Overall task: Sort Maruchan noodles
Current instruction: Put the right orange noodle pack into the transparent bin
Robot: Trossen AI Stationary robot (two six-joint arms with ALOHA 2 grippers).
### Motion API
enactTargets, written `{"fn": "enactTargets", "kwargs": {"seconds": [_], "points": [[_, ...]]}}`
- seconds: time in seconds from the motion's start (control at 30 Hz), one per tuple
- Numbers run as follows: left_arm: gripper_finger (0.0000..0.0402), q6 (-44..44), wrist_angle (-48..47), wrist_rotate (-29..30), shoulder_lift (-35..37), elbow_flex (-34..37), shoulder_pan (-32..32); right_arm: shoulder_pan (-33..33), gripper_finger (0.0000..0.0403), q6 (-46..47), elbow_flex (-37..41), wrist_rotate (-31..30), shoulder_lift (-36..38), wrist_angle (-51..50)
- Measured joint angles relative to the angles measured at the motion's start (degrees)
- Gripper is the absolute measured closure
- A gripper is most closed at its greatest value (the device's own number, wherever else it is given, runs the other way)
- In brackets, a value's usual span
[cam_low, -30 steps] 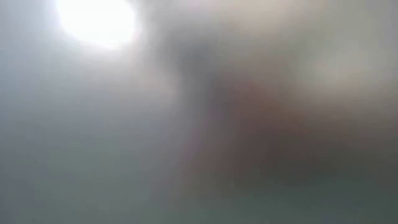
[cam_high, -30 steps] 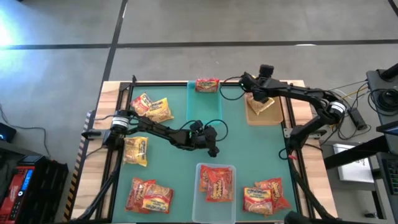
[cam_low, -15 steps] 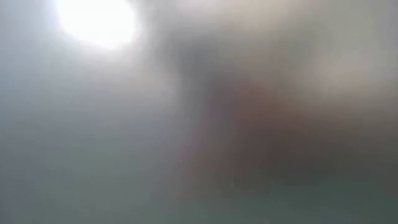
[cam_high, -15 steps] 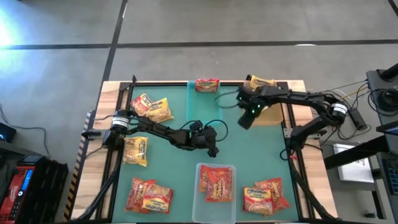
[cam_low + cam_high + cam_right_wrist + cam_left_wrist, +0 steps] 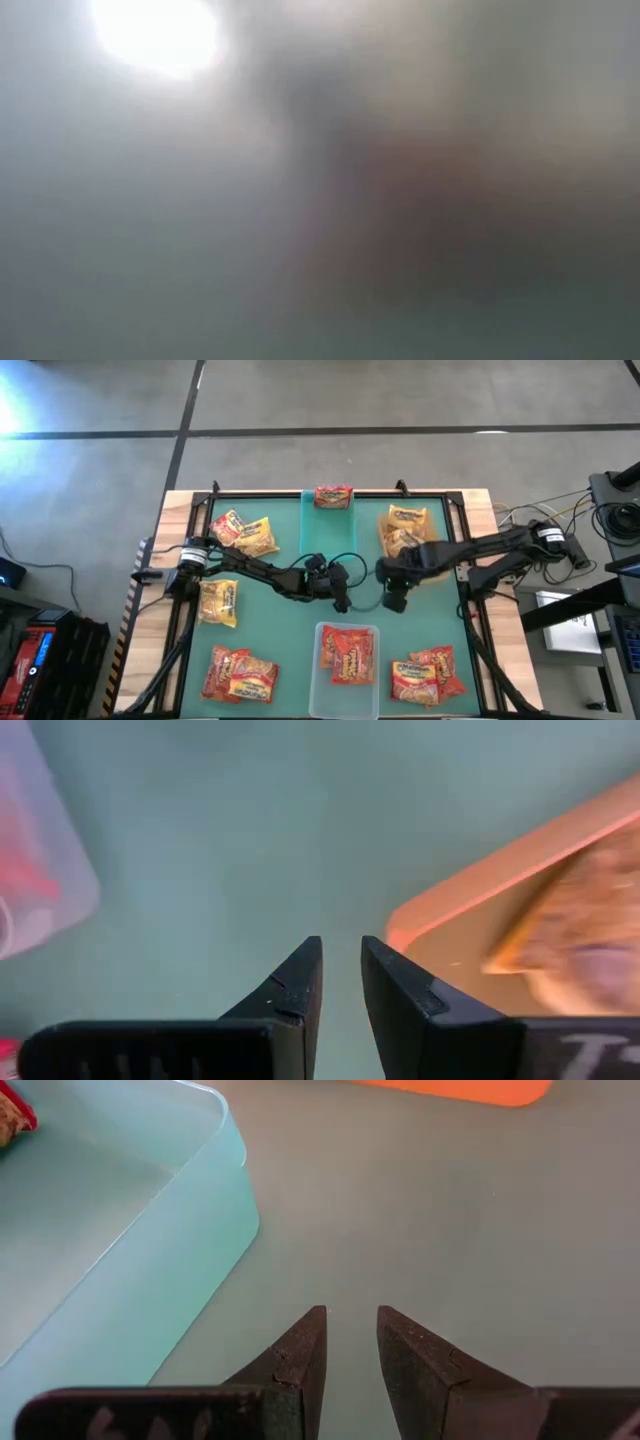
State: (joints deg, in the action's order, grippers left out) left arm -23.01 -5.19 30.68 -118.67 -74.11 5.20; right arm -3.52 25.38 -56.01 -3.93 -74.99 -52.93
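Observation:
Maruchan noodles lie around the green mat. A red packet [image 5: 332,496] sits at the far end of the teal bin [image 5: 330,535], and yellow packets [image 5: 405,528] lie in the tan bin [image 5: 470,880]. Red ones [image 5: 347,655] fill the clear bin [image 5: 318,690]. More lie at the left [image 5: 243,532], [image 5: 218,602], near left [image 5: 240,672] and near right [image 5: 428,675]. My left gripper [image 5: 342,596] [image 5: 352,1315] hovers at mid-table beside the teal bin [image 5: 120,1230], narrowly open and empty. My right gripper [image 5: 395,602] [image 5: 342,945] points down beside the tan bin's near corner, narrowly open and empty.
A dark frame [image 5: 200,510] borders the mat. Bare green mat [image 5: 290,620] shows between the two grippers and the clear bin. The low view is a blur and shows nothing usable.
My right gripper has swung from over the tan bin at the far right toward the table's middle and near side, tipping over until it points down. The yellow packets in the tan bin, covered by the arm before, now show.

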Motion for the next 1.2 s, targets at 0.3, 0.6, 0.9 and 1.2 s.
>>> {"fn": "enactTargets", "kwargs": {"seconds": [0.3, 0.6, 0.9, 1.2], "points": [[0.0326, -3.90, 0.01, 0.00, -0.10, -0.01, 0.79, -5.69, 0.0339, 4.47, 0.01, 1.85, 0.70, -0.28], [0.0326, -5.14, 0.02, -0.02, -0.22, -0.02, 1.56, -5.32, 0.0339, 2.63, 3.76, -4.47, -1.14, -0.30], [0.0326, -5.10, 0.02, -0.02, 0.11, -0.02, 1.56, -3.81, 0.0339, 3.15, 8.23, -23.24, -1.74, -0.18], [0.0326, -5.48, 0.04, -0.02, 0.11, -0.02, 1.80, -0.20, 0.0339, 3.40, 8.37, -26.33, -1.67, -1.49]]}}
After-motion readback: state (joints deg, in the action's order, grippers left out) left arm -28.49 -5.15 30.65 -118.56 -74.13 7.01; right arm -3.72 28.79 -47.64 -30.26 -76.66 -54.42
